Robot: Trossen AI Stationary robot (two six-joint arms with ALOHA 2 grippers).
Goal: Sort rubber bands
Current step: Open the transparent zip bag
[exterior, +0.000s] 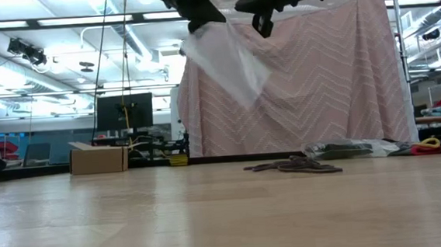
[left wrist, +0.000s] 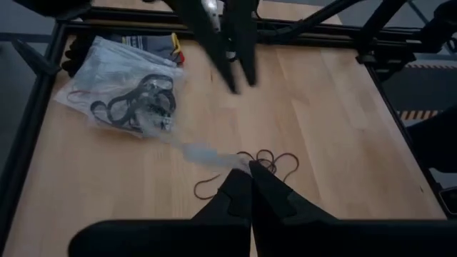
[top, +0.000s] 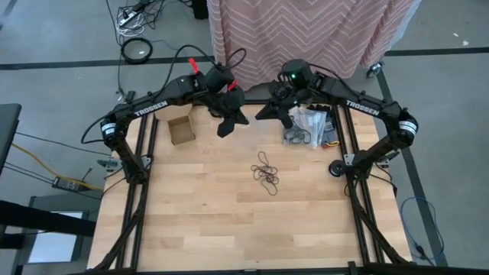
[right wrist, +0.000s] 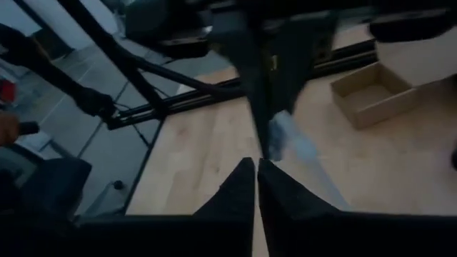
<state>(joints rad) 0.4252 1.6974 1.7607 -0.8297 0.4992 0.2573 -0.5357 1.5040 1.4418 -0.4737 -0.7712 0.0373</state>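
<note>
In the upper middle of the overhead frame the two arms meet above the far edge of the table (top: pixel 199 229). Going left to right: a small open cardboard box (top: pixel 181 130) sits upper left of centre. Next comes the left gripper (top: pixel 227 121), pinched tight on a clear plastic bag (exterior: pixel 228 61), which the table-level view shows hanging from it in mid-air. Just to its right the right gripper (top: pixel 284 114) has its fingers nearly together, with a thin gap showing in its own wrist view. In that view a pale corner of the bag lies just ahead of the fingertips, but whether it is caught between them cannot be told.

The loose rubber bands (top: pixel 265 173) lie in a small tangle on the bare wood near the middle of the frame, below both grippers and a little closer to the right one. The tangle runs from upper left to lower right. At the right, another bag with black bands inside (top: pixel 307 127) rests on the table under the right arm.

Judging from this, the coming move turns on the bag held high between the grippers, with the loose tangle below them.
</note>
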